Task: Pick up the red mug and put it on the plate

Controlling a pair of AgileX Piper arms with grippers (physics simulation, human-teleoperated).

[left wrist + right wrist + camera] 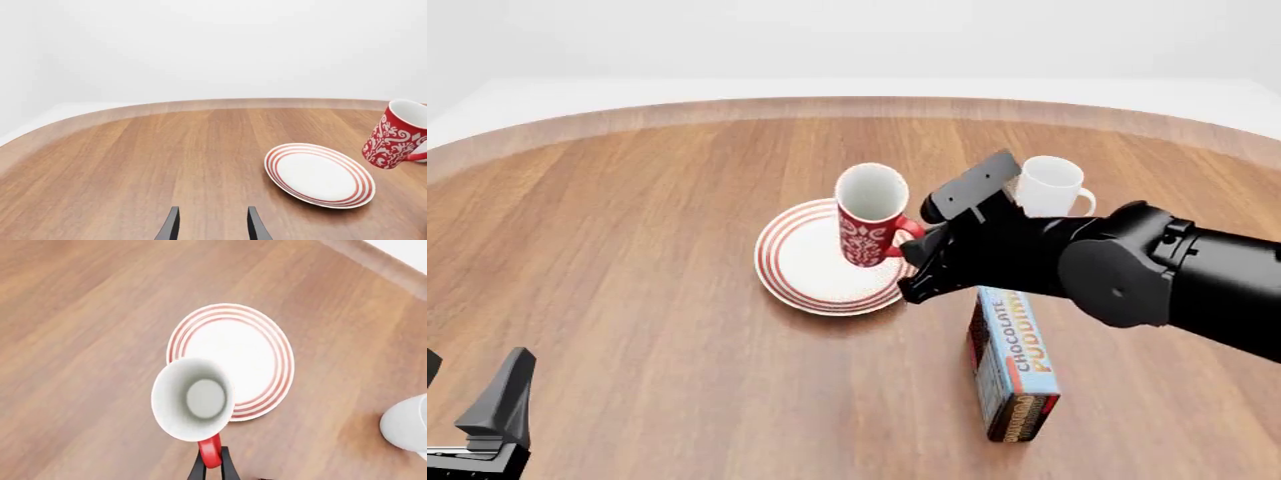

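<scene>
Wooden table (627, 250) with a rounded far edge spreads under white walls. Hanging above the plate (807, 265), the red mug (868, 215) is clear of it and tilted, its white mouth up. The right gripper (212, 466) has its fingers clamped on the mug's red handle (209, 450). Beyond the plate's right side stands a plain white mug (1049, 187); nearer than the plate on that side, a chocolate pudding box (1014, 365) lies flat. Well left of the plate, the left gripper (212, 224) hovers with fingers apart, holding nothing.

Red mug (395, 135) hangs tilted above the plate (319, 175); left gripper (212, 226) fingers parted.
</scene>
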